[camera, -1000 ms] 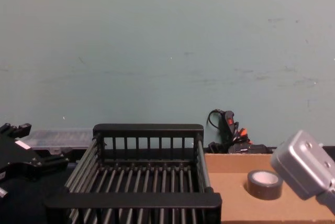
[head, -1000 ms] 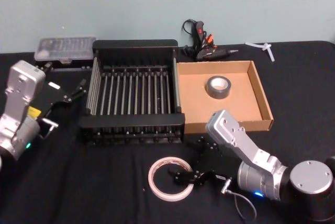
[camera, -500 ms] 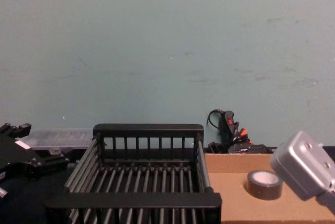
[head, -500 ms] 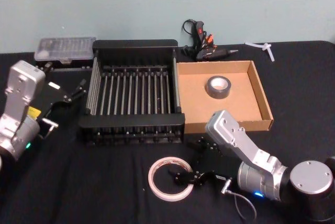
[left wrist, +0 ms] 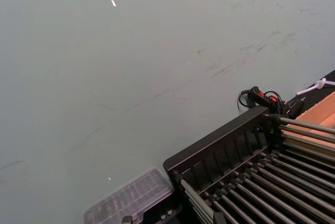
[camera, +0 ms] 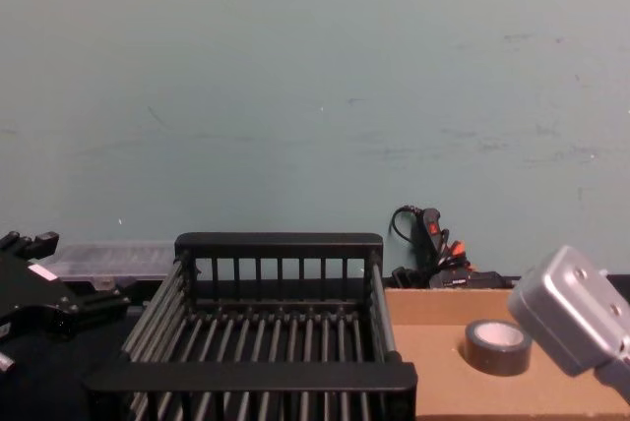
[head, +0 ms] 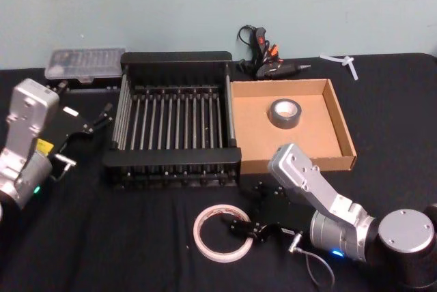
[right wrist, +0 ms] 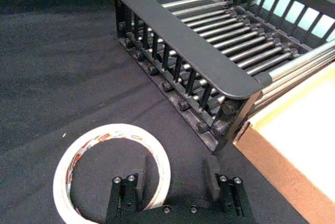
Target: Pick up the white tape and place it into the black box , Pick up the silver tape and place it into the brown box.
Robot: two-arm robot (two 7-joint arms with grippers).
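A table (head: 136,237) covered in black cloth stands before a pale teal wall. The white tape (head: 220,232), a wide, thin ring with red-orange print on its inner face, lies flat on the cloth near the table's front edge, its opening facing up. It sits just in front of the black box (head: 174,121), apart from it.

The right hand (head: 239,227) is low over the tape's right side, reaching leftward. In the right wrist view its two dark fingers (right wrist: 137,181) are spread apart: one is planted inside the ring (right wrist: 112,169) close against the band, the other outside it on the cloth. They straddle the band without squeezing it.

The black box is a plastic crate with vertical slatted sides, a thick rim and a floor of parallel metal-looking bars running front to back. Touching its right side is the brown box (head: 321,152), a shallow cardboard tray with low walls. The silver tape (head: 285,112), a small thick roll of dull grey duct tape with a pale core, lies flat inside the tray towards the back, hole upward.

The left hand (head: 102,116) hangs beside the crate's left wall; it is fully open. Behind lie a clear plastic case (head: 85,63) and a black glue gun (head: 263,53) with orange parts.
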